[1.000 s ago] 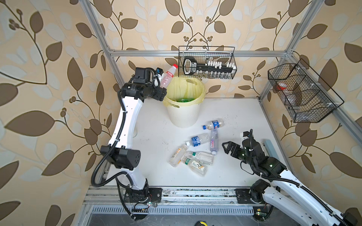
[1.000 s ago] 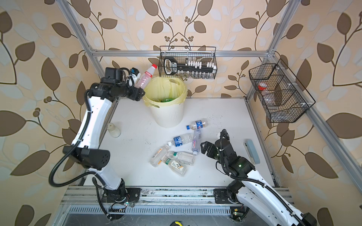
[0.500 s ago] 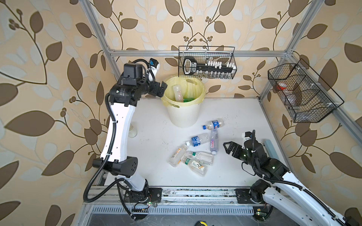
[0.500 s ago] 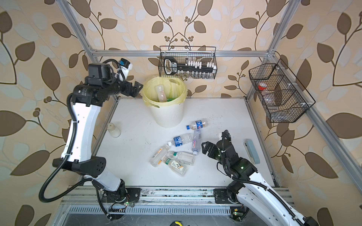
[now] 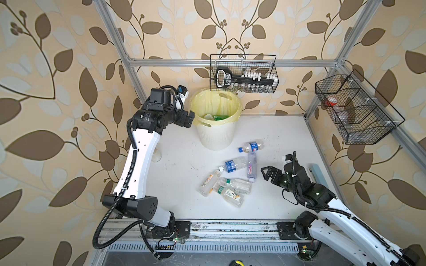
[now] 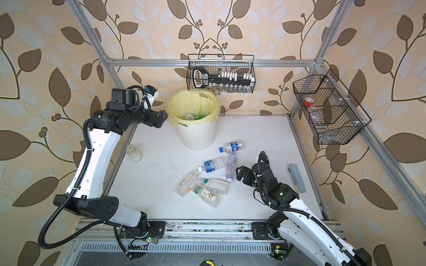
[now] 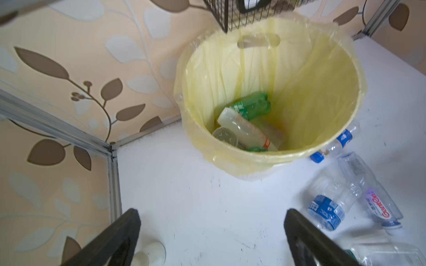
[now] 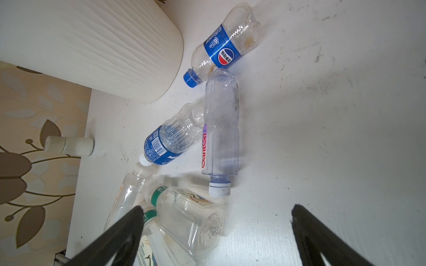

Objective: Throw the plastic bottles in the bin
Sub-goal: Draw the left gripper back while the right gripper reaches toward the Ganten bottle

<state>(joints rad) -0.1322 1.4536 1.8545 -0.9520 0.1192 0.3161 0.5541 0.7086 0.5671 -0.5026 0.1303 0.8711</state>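
The cream ribbed bin (image 5: pixel 216 138) (image 6: pixel 198 138) with its yellow bag stands at the back of the table. Inside it lie a green bottle (image 7: pixel 251 106) and a clear orange-labelled bottle (image 7: pixel 244 130). My left gripper (image 5: pixel 190 118) (image 7: pixel 211 214) hangs open and empty just left of the bin's rim. Several plastic bottles lie in a loose heap mid-table, among them a Pepsi-labelled one (image 5: pixel 251 146), a blue-labelled one (image 8: pixel 166 142) and a clear Ganten one (image 8: pixel 220 129). Just right of the heap, my right gripper (image 5: pixel 267 173) (image 8: pixel 217 208) is low, open and empty.
A squat white jar (image 6: pixel 133 153) stands by the left frame post. Black wire baskets hang on the back wall (image 5: pixel 244 76) and the right wall (image 5: pixel 355 110). A pale blue flat block (image 5: pixel 317 175) lies along the table's right edge.
The left gripper let go of a red-capped bottle, which dropped into the bin, then drew back left of the rim. The right arm has barely moved.
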